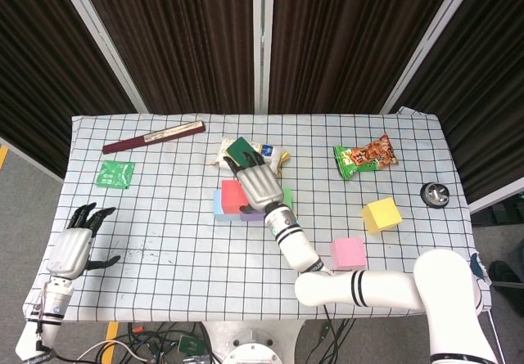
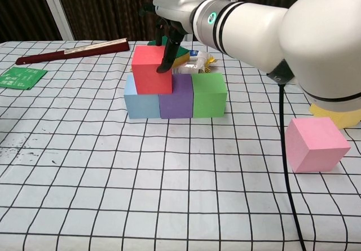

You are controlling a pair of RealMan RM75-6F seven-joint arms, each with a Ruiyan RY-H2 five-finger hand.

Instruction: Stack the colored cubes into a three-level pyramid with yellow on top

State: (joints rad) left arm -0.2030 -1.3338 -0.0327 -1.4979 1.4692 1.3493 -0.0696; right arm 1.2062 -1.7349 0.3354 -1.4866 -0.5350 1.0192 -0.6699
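A light blue cube [image 2: 141, 101], a purple cube [image 2: 175, 96] and a green cube [image 2: 209, 95] stand in a row mid-table. A red cube [image 2: 151, 69] sits on the blue and purple ones, also seen from above [image 1: 232, 196]. My right hand [image 1: 255, 182] is open at the red cube's right side, a finger [image 2: 167, 58] lying on its front face. The pink cube [image 2: 316, 144] and the yellow cube [image 1: 381, 214] lie apart to the right. At the near left table edge my left hand [image 1: 75, 245] holds nothing, its fingers spread.
A maroon flat box [image 1: 154, 137] and a green packet [image 1: 115, 173] lie at the far left. Snack packets with a dark green card [image 1: 243, 148] sit just behind the cubes. A snack bag [image 1: 366, 157] and a small black round object [image 1: 434, 194] lie to the right.
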